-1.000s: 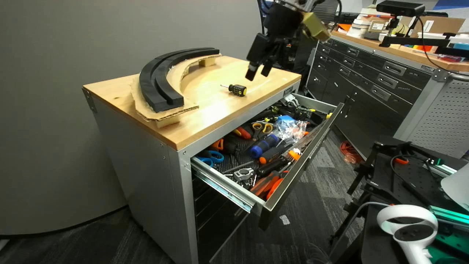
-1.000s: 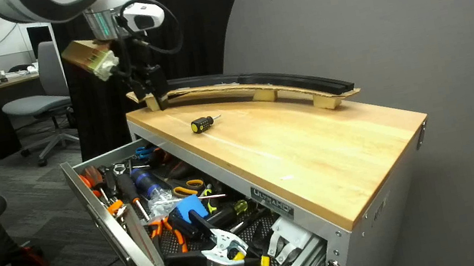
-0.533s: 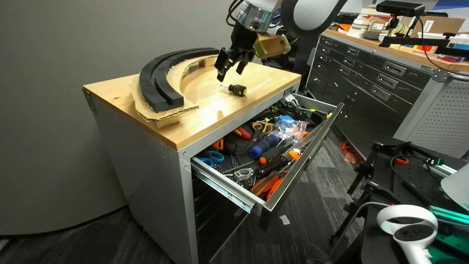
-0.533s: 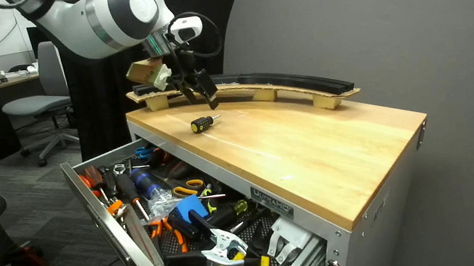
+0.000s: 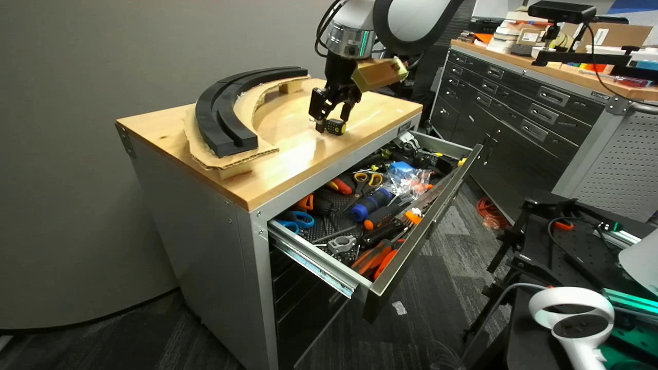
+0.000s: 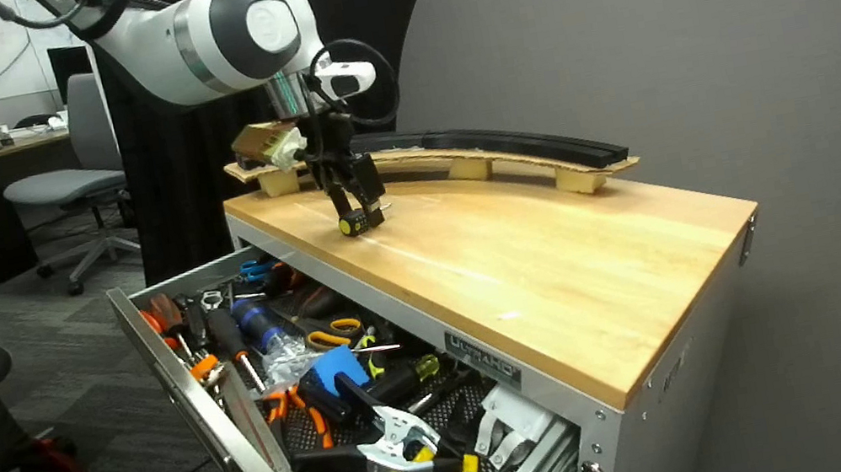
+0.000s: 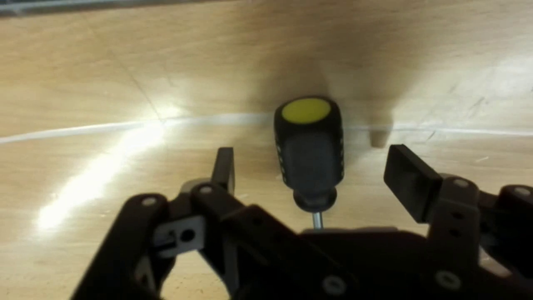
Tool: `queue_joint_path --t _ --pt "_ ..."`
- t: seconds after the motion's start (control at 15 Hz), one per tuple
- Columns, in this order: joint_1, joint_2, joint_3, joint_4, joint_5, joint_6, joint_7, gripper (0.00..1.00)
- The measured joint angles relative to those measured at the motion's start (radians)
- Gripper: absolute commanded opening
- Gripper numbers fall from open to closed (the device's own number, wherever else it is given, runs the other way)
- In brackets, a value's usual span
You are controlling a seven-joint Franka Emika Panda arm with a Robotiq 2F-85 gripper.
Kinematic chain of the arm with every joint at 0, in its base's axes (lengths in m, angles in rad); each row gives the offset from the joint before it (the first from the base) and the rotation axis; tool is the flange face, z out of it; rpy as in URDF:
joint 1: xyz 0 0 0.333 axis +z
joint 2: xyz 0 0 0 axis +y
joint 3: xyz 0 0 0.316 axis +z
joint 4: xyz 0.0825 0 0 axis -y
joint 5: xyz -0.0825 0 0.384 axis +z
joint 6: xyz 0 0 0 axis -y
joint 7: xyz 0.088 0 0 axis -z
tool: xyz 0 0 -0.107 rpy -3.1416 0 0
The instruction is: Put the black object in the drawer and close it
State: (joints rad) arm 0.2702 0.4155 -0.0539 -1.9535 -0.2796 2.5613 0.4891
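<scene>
Gripper (image 7: 313, 166) stands wide, fingers at roughly nine and three o'clock of the screwdriver (image 7: 312, 154) in the wrist view; close evenly across its handle

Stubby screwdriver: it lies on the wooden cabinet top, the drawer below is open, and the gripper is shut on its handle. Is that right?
Not quite: the wrist view shows the gripper open, with a gap on either side of the stubby screwdriver. It does lie on the wooden cabinet top, and the drawer is open.
</scene>
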Motion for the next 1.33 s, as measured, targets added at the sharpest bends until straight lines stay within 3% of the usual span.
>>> queue_joint_path --t 0.4,0.67,0.87,1.2,1.27,1.33 --pt "0.000 0.003 -0.002 0.018 0.006 -0.028 0.001 0.12" --pt "-0.001 0.003 0.003 0.036 0.017 -0.099 -0.006 0.13" --pt "-0.033 -0.020 0.023 0.012 0.057 -0.132 -0.099 0.13" --pt "-0.071 -0.151 0.021 -0.188 0.064 -0.153 -0.112 0.13" --pt "-0.081 -0.171 0.021 -0.248 0.064 -0.158 -0.111 0.13" --pt "-0.091 -0.182 0.020 -0.304 0.064 -0.158 -0.111 0.60"
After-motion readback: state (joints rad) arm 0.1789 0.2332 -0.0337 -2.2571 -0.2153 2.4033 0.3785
